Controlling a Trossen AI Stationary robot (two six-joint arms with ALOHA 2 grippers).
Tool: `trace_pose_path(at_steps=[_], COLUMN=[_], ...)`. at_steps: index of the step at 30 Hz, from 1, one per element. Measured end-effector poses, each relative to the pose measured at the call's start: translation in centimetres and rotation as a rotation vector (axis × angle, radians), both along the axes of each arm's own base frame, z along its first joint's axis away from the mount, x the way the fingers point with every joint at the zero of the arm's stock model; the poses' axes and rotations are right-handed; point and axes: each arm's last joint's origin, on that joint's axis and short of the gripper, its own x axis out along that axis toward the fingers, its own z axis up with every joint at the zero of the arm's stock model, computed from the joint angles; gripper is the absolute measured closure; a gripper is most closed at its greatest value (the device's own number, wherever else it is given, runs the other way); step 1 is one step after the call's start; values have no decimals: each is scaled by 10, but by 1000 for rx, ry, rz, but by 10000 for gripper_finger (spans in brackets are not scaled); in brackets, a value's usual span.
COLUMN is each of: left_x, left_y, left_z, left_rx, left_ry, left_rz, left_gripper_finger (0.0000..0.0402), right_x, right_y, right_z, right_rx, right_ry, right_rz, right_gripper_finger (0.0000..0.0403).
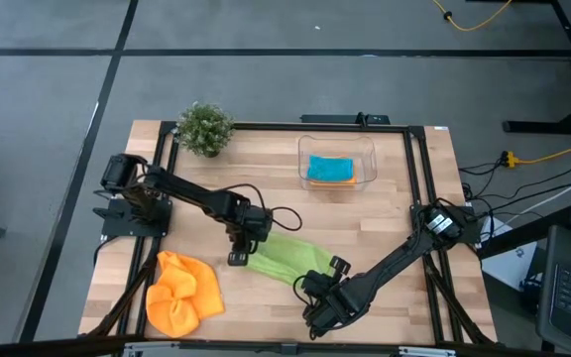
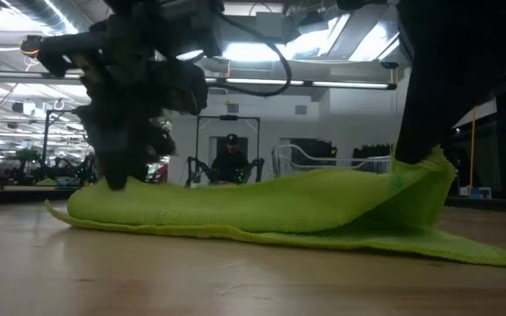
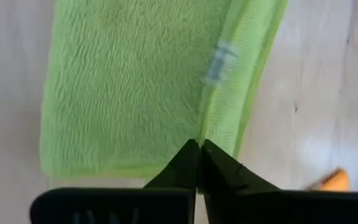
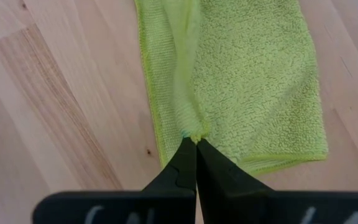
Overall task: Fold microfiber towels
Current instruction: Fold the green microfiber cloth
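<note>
— Folding looks to be at the gripping stage: the lime-green fuzzy microfiber towel [image 1: 284,254] lies stretched across the middle of the pale wooden table [image 1: 385,228], already doubled lengthwise, with an arm at each end.

— What have the grippers got?

— The left gripper [image 3: 199,151] has its fingers pinched together on the towel's folded edge at the end nearer the crumpled orange microfiber towel [image 1: 182,292]. The right gripper [image 4: 195,144] is likewise shut tight, nipping a small pucker of the cloth at the opposite end. From the low view that right-hand end is raised slightly off the wood while the rest sags flat.

— And the others?

— A teal-blue cloth with a bit of orange under it [image 1: 330,170] sits in the clear plastic tub [image 1: 368,151] at the back, well apart, near the small green potted plant [image 1: 204,128].

— Next move?

— I'd judge both ends need lifting together, then one end carrying over to meet the other, keeping the edges in line. The holds are thin, a mere edge each, so a slip is the risk; slow and level would suit.
</note>
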Motion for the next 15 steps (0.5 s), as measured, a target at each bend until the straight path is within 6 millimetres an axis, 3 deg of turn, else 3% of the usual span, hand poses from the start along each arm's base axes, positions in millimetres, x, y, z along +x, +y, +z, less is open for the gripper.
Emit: trace_pose_path(at_steps=[5,12,15], left_x=[-10,-31,-37], left_y=[-3,3,10], left_z=[23,71,85], left_rx=[29,200,313], left_ry=[-41,-233,-309], left_rz=[41,135,195], left_gripper_finger=[400,401,401], right_x=[-1,-3,0], right_y=[-2,-16,-30], right_z=[5,47,56], right_rx=[2,-151,-209], right_ry=[18,57,78], right_rz=[-36,-117,-144], right_gripper_finger=[402,402,402])
